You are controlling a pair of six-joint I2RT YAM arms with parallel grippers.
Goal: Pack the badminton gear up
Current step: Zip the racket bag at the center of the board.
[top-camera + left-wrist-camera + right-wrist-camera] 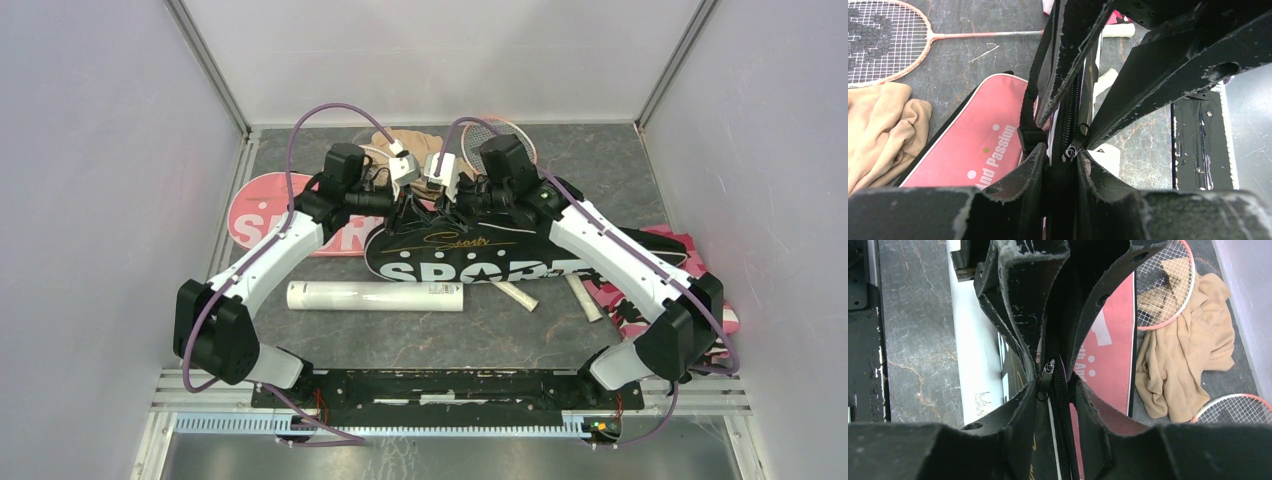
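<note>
- My left end effector (1060, 160) is clenched on the black cover (470, 255) at its zipper edge. Woven band fills the gap between my scuffed, chipped fingers (1030, 162).
- My right end effector (1055, 390) straddles the same zipper (1062, 440) beside the metal pull (1048, 367). I cannot tell whether it grips.
- The black cover is soft, racket-shaped fabric printed "SPORT", its zipper edge held up off the grey marbled table (400, 340).
- The pink cover (973, 155) lies just beside it, and the smooth white tube (375, 296) lies nearer my bases.

A black cover (470, 262), white tube (375, 296), seemingly pink-camouflage cloth (620, 312).
</note>
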